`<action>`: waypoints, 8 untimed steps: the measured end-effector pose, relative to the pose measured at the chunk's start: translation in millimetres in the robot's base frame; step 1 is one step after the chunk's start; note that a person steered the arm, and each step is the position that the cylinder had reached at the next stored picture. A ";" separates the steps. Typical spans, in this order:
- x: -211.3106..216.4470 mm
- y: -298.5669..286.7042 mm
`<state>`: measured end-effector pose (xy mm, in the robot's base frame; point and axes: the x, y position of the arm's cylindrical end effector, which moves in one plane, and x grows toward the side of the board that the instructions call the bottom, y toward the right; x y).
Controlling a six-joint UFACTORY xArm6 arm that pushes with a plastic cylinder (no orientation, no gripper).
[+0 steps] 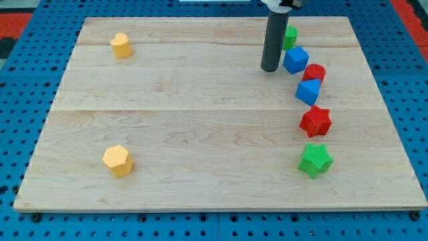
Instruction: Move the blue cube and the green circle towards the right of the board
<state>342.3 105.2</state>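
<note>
My tip (270,69) rests on the wooden board (200,134) in the upper right part, and it has no jaws at all, only a plain dark rod, so nothing is gripped. Just at the view's right of the tip lies the blue cube (295,59); the two look very close, but I cannot tell if they really touch. Above the blue cube, near the top edge of the board, sits a green block (289,36), partly hidden behind the rod, so its shape is not clear; it may be the green circle. Touching the blue cube on its lower right side is a red block (314,72) with a rounded form. Directly under this one is a second blue block (308,92), which looks angular, and it is touching the red block above. Lower down comes a red star (315,121), just beside the second blue block, and then a green star (315,160) near the board's lower right part, a little apart from the red star. These blocks together make a curved column along the view's right side. Well apart from them, on the view's left, one yellow block (121,45) lies near the top and another yellow block (118,160), of hexagon form, lies near the bottom. Around the board a blue perforated surface (27,214) is visible.
</note>
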 end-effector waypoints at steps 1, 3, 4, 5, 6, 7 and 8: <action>-10.0 -1.2; -18.6 14.6; -20.6 13.5; -20.6 13.5; -20.5 13.5; -19.5 33.3; -20.4 53.5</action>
<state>321.9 158.7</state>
